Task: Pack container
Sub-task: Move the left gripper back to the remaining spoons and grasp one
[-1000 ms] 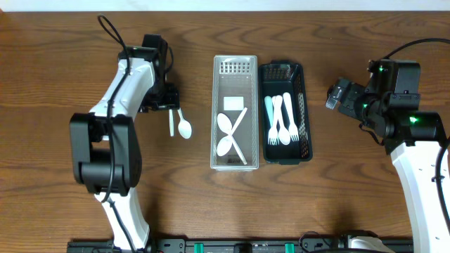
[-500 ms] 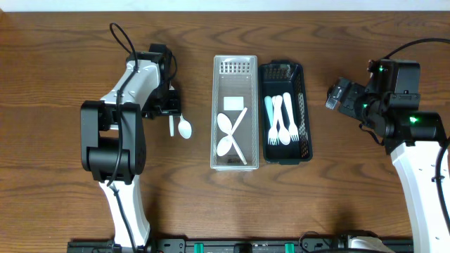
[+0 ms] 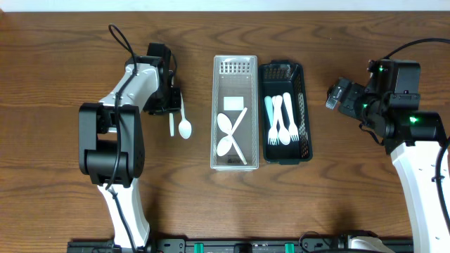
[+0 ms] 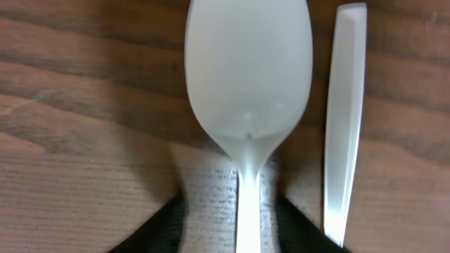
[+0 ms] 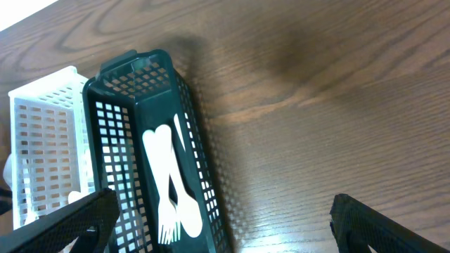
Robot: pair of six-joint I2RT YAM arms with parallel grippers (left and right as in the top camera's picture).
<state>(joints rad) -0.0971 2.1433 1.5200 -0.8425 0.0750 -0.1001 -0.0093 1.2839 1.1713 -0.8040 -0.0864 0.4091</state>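
The white plastic spoon (image 4: 247, 84), mid-frame, looks light, stiff and slick. Its thin handle is the hold; the left gripper (image 4: 239, 228) straddles it narrowly, not yet pinching. The right gripper (image 5: 225, 225) gapes wide, empty.

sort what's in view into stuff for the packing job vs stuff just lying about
For the job:
- loose spoon
- thin white utensil beside it, maybe a knife
- white basket, spoons inside
- black basket, forks inside
- left pincer, open astride the spoon's handle

Not in play:
- right pincer, open, clear of both baskets
- wooden table
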